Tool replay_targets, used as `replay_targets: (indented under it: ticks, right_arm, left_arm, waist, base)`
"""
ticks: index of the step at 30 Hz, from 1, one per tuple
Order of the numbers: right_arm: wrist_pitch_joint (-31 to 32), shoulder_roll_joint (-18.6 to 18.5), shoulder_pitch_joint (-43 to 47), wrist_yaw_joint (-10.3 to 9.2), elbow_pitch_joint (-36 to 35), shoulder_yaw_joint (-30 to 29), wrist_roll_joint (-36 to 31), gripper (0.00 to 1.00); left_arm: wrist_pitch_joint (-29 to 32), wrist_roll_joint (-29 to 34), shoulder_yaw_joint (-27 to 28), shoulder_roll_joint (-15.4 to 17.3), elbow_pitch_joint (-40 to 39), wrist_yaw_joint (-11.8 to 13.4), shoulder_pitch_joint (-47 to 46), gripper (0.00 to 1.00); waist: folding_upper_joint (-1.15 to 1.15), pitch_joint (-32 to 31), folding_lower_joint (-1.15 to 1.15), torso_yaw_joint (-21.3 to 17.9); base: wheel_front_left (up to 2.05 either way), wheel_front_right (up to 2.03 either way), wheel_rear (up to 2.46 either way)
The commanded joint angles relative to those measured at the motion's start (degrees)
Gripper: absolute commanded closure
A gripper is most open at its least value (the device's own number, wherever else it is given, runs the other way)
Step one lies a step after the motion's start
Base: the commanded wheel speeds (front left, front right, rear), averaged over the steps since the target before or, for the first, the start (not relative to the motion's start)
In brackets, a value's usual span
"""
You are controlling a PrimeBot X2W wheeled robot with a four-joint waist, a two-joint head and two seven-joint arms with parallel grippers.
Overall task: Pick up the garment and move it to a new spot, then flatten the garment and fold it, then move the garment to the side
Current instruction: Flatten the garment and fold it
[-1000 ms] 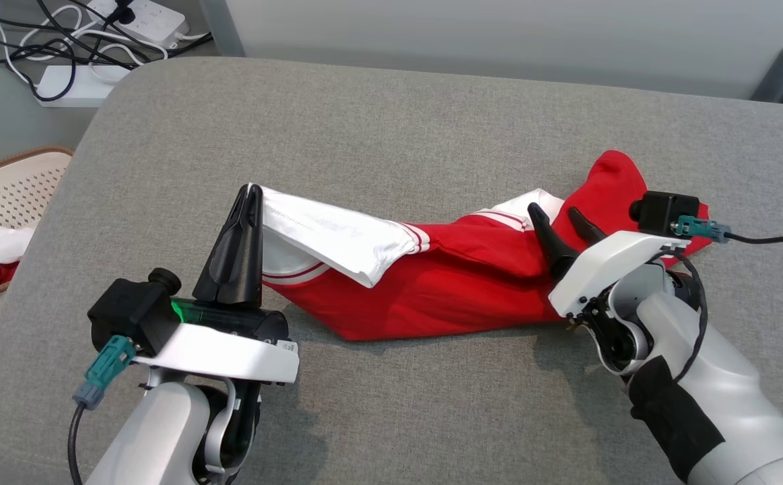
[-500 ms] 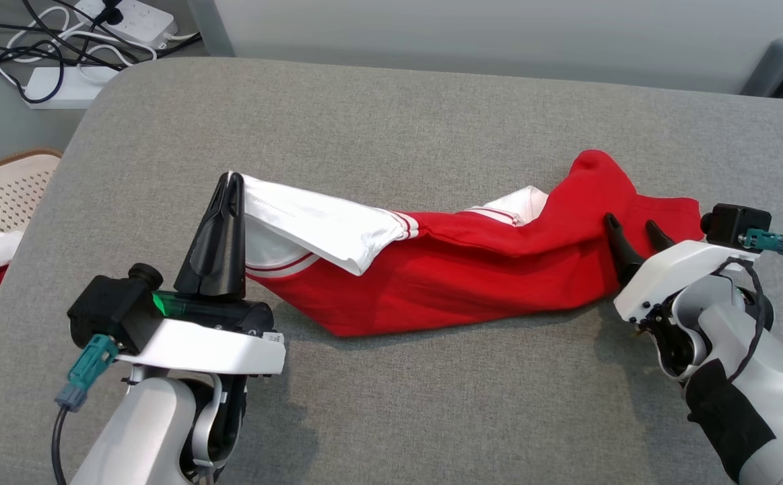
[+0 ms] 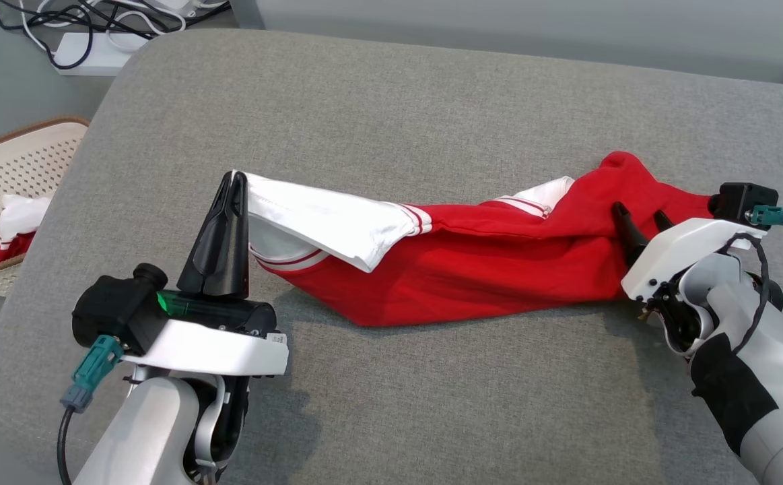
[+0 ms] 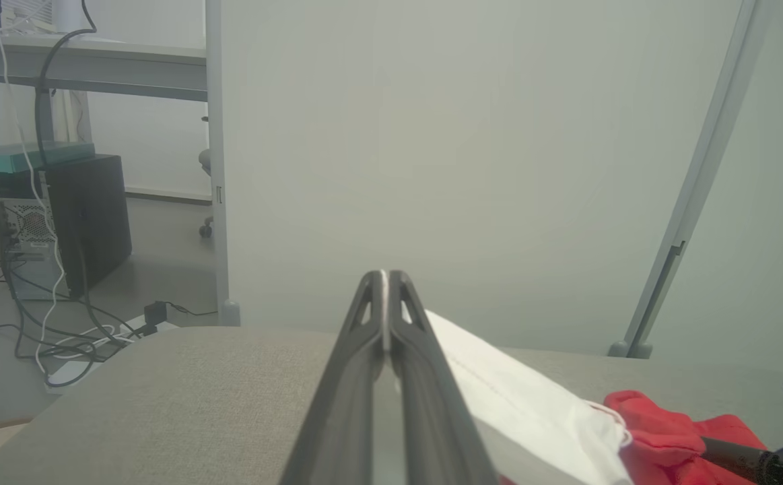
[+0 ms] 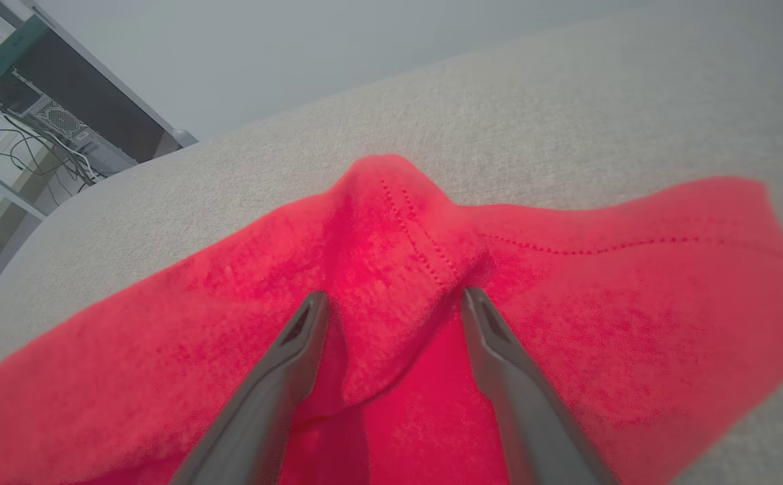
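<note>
The garment [image 3: 485, 276], red w/ white sleeves and striped cuffs, lies stretched across the middle of the grey cushion [image 3: 391, 114]. In the head view it runs from left-centre to the right side, bunched and twisted, not flat. L end: the left gripper [image 3: 234, 176] has its 2 fingers pressed together on a white edge of the garment, pinching it. This end is lifted a little above the cushion, and the white cloth slopes down from the tips toward the red part. In the left wrist view a thin white line of cloth shows between the closed fingers. R end: the right gripper [image 3: 639, 212] is at the red end, fingers spread apart and pinching nothing. In the right wrist view a raised red fold w/ a stitched seam stands between the 2 fingers, one finger on each side. I cannot tell if the tips press the cloth. Far left, off the cushion, a perforated basket [image 3: 27, 155] holds another red-white cloth [image 3: 11, 222]. Top left, on the floor, is a white power strip [image 3: 88, 48] w/ cables.
</note>
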Motion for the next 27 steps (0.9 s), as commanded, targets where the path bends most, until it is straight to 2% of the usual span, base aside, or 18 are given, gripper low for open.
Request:
replay_targets:
  ticks: [1,4,5,7,8,13,20,24,27]
  right_arm:
    - [0.7,0.7,-1.2,0.24,0.1,0.9,0.4,0.00]
    - [1.0,0.8,-1.9,0.24,0.8,1.2,0.6,0.00]
    - [1.2,0.8,-2.0,0.24,1.0,1.3,0.7,0.20]
    - [1.3,0.8,-2.1,0.24,1.2,1.6,0.7,0.92]
    - [1.2,0.8,-2.1,0.24,1.3,1.7,0.7,1.00]
    - [-1.4,0.2,-2.6,0.24,0.5,2.5,0.5,1.00]
    - [-5.2,-2.2,-3.2,0.24,-4.2,2.1,1.3,1.00]
    - [-6.4,-5.7,-3.9,0.24,-9.1,0.5,1.4,1.00]
    - [-6.6,-9.2,-5.0,0.24,-14.3,-2.4,0.2,1.00]
  left_arm:
    - [-0.5,0.5,2.0,1.3,-1.3,-0.3,-2.3,1.00]
    - [-0.5,0.6,2.0,1.0,-1.0,-0.5,-2.4,1.00]
    - [-0.5,0.6,2.0,1.0,-0.9,-0.6,-2.4,1.00]
    - [-0.5,0.6,2.1,0.8,-0.7,-0.6,-2.4,1.00]
    - [-0.5,0.7,2.2,0.7,-0.7,-0.6,-2.4,1.00]
    - [-0.5,1.0,3.1,0.6,-0.9,-0.8,-2.1,1.00]
    - [-0.5,1.9,4.1,0.8,-1.5,-1.7,-2.5,1.00]
    - [-0.5,2.5,4.9,1.5,-2.7,-2.9,-4.2,1.00]
    - [-0.2,2.9,5.2,3.2,-3.9,-4.3,-6.6,1.00]
  waist:
    - [0.00,0.4,0.00,0.6]
    - [0.00,0.5,0.00,1.2]
    - [0.00,0.4,0.00,1.3]
    - [0.00,0.2,0.00,1.3]
    - [0.00,0.1,0.00,1.3]
    - [0.00,-0.5,0.00,0.4]
    - [0.00,-1.8,0.00,-1.9]
    - [0.00,-3.1,0.00,-4.0]
    - [0.00,-4.5,0.00,-5.9]
  base:
    - [0.00,0.00,0.00]
    - [0.00,0.00,0.00]
    - [0.00,0.00,0.00]
    - [0.00,0.00,0.00]
    - [0.00,0.00,0.00]
    - [0.00,0.00,0.00]
    - [0.00,0.00,0.00]
    - [0.00,0.00,0.00]
    - [0.00,0.00,0.00]
